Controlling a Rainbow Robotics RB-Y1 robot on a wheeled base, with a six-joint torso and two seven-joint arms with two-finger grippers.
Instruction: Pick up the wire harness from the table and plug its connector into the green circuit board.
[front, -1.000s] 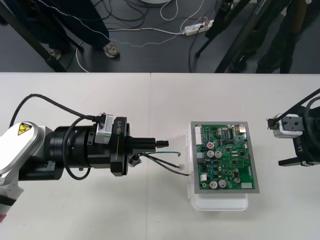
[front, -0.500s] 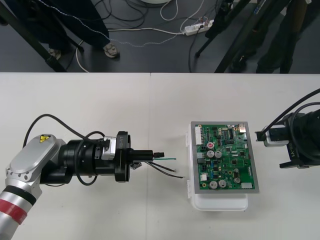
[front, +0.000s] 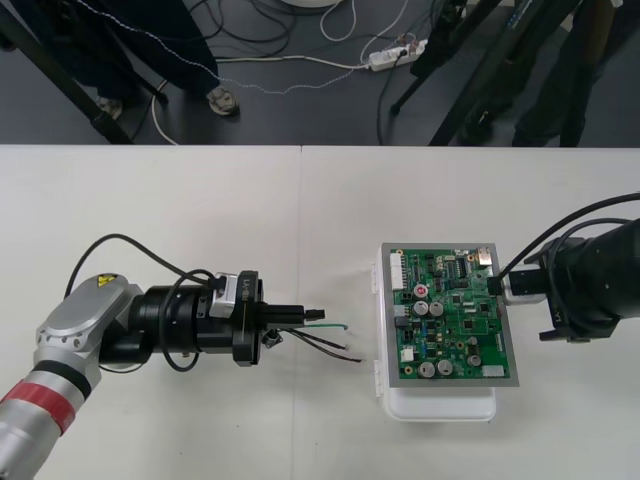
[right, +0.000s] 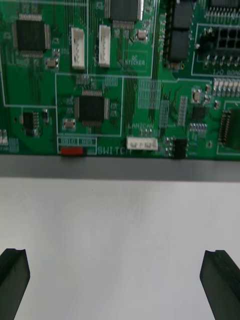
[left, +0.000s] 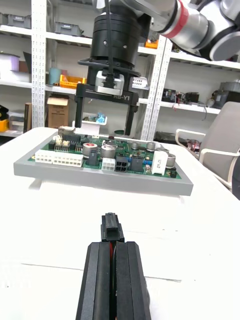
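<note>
My left gripper (front: 303, 314) is shut on the harness's small black plug (front: 318, 313), which sticks out of the fingertips toward the green circuit board (front: 450, 315) on its white base (front: 440, 405). The wires (front: 335, 338) trail down from under the gripper toward the board's left edge. In the left wrist view the plug (left: 112, 230) stands between my shut fingers (left: 100, 280), a short gap from the board (left: 110, 155). My right gripper (front: 497, 286) is open at the board's right edge; its fingers (right: 12, 280) stand far apart before the board (right: 120, 75).
The right gripper (left: 106, 107) stands open over the board's far edge in the left wrist view. A seam in the table (front: 300, 220) runs just left of the board. Dark floor with cables (front: 300, 70) lies beyond the far edge.
My left gripper with the plug has dropped lower and drawn slightly back from the board. The right arm has moved left, up to the board's right edge.
</note>
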